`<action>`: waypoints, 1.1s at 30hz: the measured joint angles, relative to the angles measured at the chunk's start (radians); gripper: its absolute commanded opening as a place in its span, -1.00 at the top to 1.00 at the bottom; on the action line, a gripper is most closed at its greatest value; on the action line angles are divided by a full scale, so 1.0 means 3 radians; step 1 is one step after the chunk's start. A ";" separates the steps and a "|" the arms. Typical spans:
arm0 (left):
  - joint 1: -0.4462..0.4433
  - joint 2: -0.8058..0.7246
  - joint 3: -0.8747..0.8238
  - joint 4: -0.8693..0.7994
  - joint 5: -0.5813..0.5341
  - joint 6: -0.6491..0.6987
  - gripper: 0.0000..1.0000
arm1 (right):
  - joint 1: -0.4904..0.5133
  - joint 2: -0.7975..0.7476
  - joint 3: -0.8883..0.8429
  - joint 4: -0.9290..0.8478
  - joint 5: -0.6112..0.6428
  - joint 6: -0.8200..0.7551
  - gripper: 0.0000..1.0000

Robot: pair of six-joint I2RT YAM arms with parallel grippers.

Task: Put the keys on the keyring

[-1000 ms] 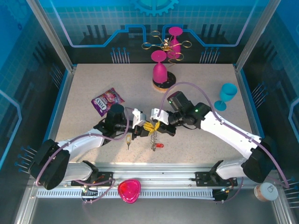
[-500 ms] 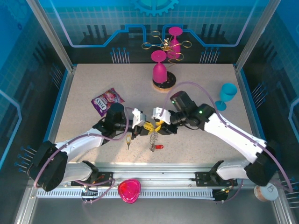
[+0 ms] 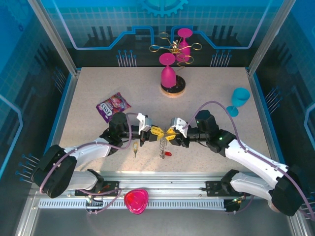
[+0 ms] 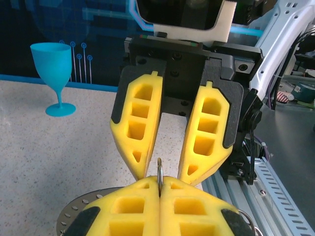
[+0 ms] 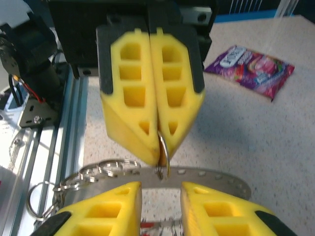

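The keyring (image 5: 216, 178), a flat grey perforated band edged with wire loops (image 5: 98, 172), hangs well above the table between both grippers (image 3: 162, 141). My left gripper (image 4: 160, 184) is shut on one thin wire loop (image 4: 160, 169) at the ring's rim; in the right wrist view its yellow fingers (image 5: 133, 118) pinch that loop (image 5: 164, 147). My right gripper (image 5: 161, 204) faces it, open, its pads either side of the loop without touching. A red-headed key (image 3: 169, 154) lies under the ring. Another key (image 3: 135, 148) lies on the table below my left gripper (image 3: 151, 131).
Behind the arms a purple snack packet (image 3: 113, 105) lies at the left. An upturned pink goblet (image 3: 168, 73) stands on a dark coaster by a gold wire stand (image 3: 174, 46). A blue goblet (image 3: 239, 100) stands at the right. A pink heart-shaped thing (image 3: 136, 200) sits on the front rail.
My right gripper has opened and let go of the ring, and its arm has drawn back to the right and nearer. My left gripper stays shut on the loop, nearly still.
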 measured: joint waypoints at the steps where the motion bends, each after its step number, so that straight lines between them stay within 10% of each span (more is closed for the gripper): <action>1: 0.0000 0.0000 0.0000 0.0033 0.0006 -0.0017 1.00 | 0.0000 0.0001 0.0000 0.0056 -0.0020 0.0023 0.49; 11: 0.0005 0.0004 -0.0022 0.0192 0.0037 -0.0097 1.00 | -0.0010 0.0004 -0.0015 0.0266 -0.0145 0.0127 1.00; 33: 0.0000 -0.0146 0.0158 -0.0881 -0.0057 0.0458 0.65 | 0.0116 0.0613 0.1179 -0.1559 0.0161 -0.0566 1.00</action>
